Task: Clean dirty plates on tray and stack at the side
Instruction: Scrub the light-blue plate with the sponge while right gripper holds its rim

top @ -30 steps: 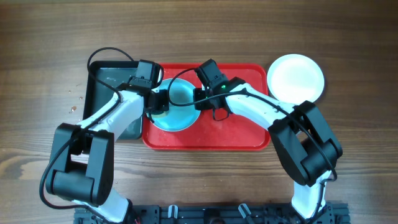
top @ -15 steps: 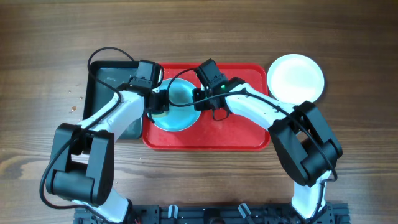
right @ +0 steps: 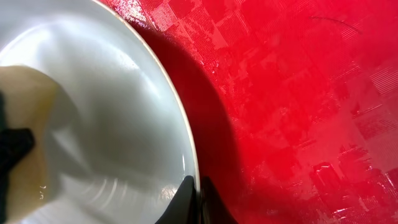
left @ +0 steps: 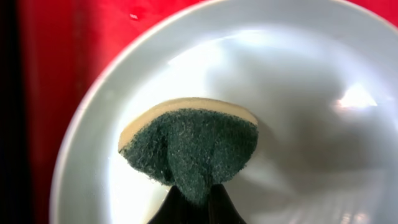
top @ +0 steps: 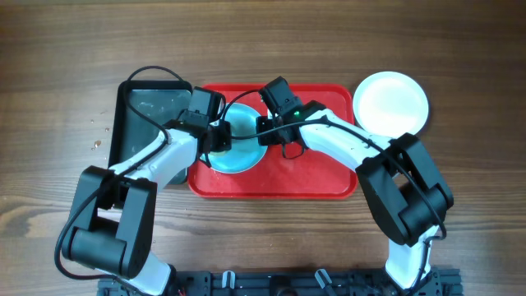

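A pale turquoise plate (top: 238, 146) lies at the left end of the red tray (top: 312, 177). My left gripper (top: 220, 138) is shut on a green sponge (left: 189, 149) with a yellowish backing, which is pressed onto the plate (left: 298, 93) inside its left half. My right gripper (top: 265, 131) is shut on the plate's right rim. In the right wrist view one finger sits inside the plate (right: 106, 93) and the other outside it, over the tray (right: 298, 112). A white plate (top: 392, 102) rests on the table to the right of the tray.
A black tray (top: 144, 115) stands against the red tray's left side, partly under my left arm. Wet streaks show on the red tray's surface (right: 323, 174). My right arm crosses over the red tray's right half, and my left arm reaches over its left end.
My left gripper has slid to the right with the sponge, further across the plate, uncovering more of the black tray. The right arm has stayed where it was.
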Tool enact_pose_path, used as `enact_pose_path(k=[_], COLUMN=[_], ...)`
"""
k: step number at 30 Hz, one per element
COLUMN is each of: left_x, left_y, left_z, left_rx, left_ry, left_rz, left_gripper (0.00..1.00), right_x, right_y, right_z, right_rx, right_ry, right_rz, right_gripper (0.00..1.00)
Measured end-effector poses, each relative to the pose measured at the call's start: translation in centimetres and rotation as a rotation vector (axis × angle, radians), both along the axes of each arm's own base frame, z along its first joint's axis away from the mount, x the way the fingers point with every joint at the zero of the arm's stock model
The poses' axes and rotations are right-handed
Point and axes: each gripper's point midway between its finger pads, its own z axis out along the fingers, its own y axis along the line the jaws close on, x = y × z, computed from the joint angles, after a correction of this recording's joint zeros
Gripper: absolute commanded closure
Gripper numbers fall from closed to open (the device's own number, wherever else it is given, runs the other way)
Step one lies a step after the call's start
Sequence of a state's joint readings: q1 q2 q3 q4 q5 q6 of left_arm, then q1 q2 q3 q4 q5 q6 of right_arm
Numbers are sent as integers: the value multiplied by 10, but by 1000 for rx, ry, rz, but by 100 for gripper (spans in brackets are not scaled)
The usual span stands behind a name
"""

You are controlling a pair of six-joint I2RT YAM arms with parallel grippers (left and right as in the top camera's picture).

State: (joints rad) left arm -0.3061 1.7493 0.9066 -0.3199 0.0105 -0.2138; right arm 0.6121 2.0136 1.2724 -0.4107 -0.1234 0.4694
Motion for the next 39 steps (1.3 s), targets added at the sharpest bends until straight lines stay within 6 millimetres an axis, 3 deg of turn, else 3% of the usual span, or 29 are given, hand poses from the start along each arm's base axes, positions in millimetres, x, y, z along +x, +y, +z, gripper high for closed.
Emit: enact_pose_path(k=[7, 11, 14, 15, 16, 18, 25, 31, 33, 34, 39], left_x=[-8, -9, 3, 5, 11, 14, 6, 5, 3, 3, 4], left_y=[-29, -31, -30, -29, -24, -16, 6, 17, 23, 24, 27], left_z=[3, 13, 61, 66, 98, 118, 86, 33, 18, 15, 3], left_rx=[-172, -224, -268, -271, -278, -256, -123, -23, 20, 29, 52], left_ry=[49, 56, -69, -82, -169, -224, -128, -17, 15, 18, 35], left_rz=[-56, -54, -59, -58, -50, -29, 23, 25, 34, 35, 30], left_gripper=[96, 96, 96, 96, 96, 96, 96, 96, 90, 83, 74], right_x=[0, -2, -4, -4, -5, -5, -5, -5, -5, -5, -5], right_y=[0, 3, 6, 7, 7, 8, 8, 8, 8, 8, 8], right_z=[0, 1, 1, 1, 2, 2, 2, 2, 2, 2, 2], right_rx=[4, 19, 27, 29, 33, 35, 36, 37, 37, 37, 37], right_ry=[3, 12, 13, 12, 13, 14, 15, 15, 15, 15, 15], right_rz=[4, 13, 38, 42, 45, 48, 50, 50, 50, 50, 50], right_gripper=[96, 96, 96, 96, 96, 96, 96, 96, 96, 96, 96])
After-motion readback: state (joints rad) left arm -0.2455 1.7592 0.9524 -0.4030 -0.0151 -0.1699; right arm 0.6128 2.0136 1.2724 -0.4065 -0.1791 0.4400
